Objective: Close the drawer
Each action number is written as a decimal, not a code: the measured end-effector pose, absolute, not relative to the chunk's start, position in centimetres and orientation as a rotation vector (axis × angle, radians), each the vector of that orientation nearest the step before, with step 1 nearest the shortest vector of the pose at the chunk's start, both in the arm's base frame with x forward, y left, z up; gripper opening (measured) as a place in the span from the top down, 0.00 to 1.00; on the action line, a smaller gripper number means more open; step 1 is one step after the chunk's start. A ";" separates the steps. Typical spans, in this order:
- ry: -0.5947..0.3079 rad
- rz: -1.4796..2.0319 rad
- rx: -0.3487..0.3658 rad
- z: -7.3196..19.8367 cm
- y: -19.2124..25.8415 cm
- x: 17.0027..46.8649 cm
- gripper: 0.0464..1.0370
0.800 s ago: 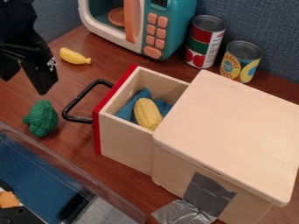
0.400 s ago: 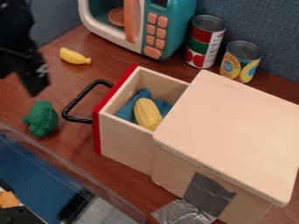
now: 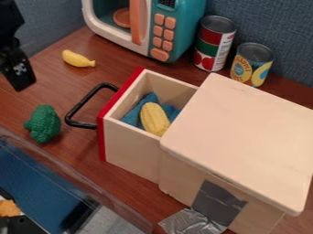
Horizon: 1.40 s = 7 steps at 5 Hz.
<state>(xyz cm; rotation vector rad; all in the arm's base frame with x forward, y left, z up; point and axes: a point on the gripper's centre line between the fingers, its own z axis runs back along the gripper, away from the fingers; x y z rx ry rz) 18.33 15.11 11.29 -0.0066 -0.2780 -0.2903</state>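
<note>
The black gripper (image 3: 17,68) hangs at the upper left edge, partly cut off, left of the drawer's handle and apart from it. The wooden drawer (image 3: 131,148) with a red front stands pulled out to the left of its box (image 3: 241,141). Its black handle (image 3: 78,106) sticks out toward the left. Inside the drawer, a yellow corn toy (image 3: 154,119) lies on a blue cloth (image 3: 136,113).
Left of the handle lies a green broccoli toy (image 3: 43,123); a yellow banana toy (image 3: 78,59) is farther back. A toy microwave (image 3: 174,34) and two cans (image 3: 214,43) stand behind. At the lower left is a clear-walled bin (image 3: 110,199).
The gripper has moved left, toward the view's edge. Drawer, box and toys are as before.
</note>
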 end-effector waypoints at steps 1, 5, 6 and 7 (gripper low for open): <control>-0.229 -0.511 -0.126 9.8 17.0 20.5 0.04; -0.282 -1.244 0.040 6.1 13.5 22.1 0.04; -0.278 -1.272 0.037 5.5 13.4 22.3 0.04; -0.279 -1.279 0.048 5.6 13.8 23.0 0.04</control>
